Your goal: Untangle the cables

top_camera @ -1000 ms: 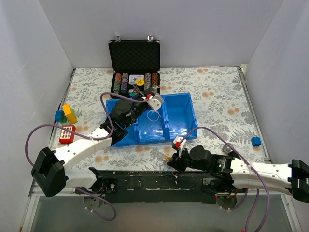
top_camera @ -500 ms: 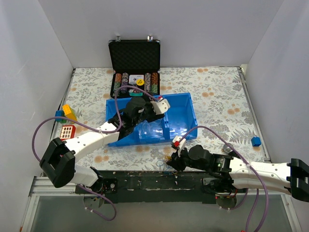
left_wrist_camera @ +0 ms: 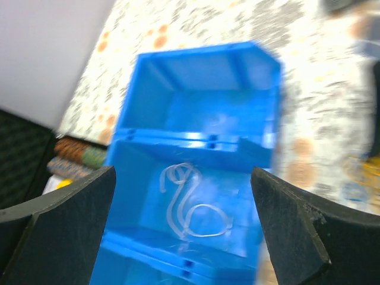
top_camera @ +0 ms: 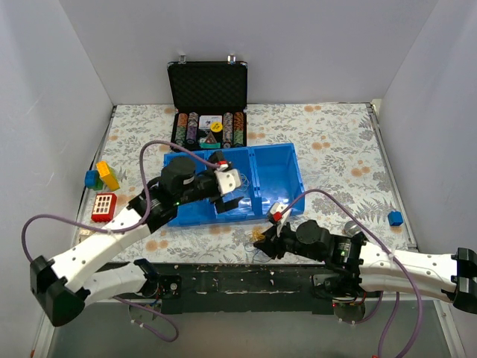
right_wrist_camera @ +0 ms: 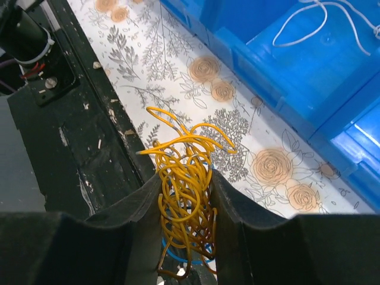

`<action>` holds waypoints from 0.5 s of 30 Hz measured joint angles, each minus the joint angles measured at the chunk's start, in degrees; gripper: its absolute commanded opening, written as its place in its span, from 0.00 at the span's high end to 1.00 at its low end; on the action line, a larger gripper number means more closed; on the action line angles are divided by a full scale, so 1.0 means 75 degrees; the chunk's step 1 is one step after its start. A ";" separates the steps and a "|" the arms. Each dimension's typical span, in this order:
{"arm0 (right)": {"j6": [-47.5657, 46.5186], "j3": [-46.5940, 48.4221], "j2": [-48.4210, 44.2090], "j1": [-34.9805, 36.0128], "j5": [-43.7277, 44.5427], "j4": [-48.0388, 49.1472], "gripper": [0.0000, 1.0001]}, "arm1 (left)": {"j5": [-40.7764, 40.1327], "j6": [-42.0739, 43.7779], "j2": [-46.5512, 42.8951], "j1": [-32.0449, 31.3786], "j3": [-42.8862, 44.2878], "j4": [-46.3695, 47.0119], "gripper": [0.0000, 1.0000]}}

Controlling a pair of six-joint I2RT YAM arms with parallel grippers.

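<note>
Cables (right_wrist_camera: 185,205), wiry yellow loops, pinched in right end effector (right_wrist_camera: 185,179); left end effector (left_wrist_camera: 183,177) spread wide.

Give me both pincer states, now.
Left pincer: open, empty, above the blue tray.
Right pincer: shut on the yellow cable clump.

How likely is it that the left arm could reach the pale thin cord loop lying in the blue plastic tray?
Probably yes. The left claw hangs open above the pale thin cord loop, which lies uncovered on the floor of the blue plastic tray, with nothing visible between them.
</note>
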 measured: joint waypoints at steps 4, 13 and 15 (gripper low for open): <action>-0.0061 0.0224 0.0003 0.0000 -0.0020 0.0012 0.60 | 0.1361 -0.0481 -0.0854 -0.0163 -0.0350 -0.0560 0.13; -0.0160 0.0530 0.0274 0.0000 -0.0134 0.0184 0.61 | 0.3235 -0.0434 0.0090 -0.0405 -0.0379 -0.2162 0.56; -0.0178 0.0539 0.0332 0.0000 -0.0146 0.0181 0.61 | 0.3459 -0.0318 0.0221 -0.0437 -0.0379 -0.2465 0.71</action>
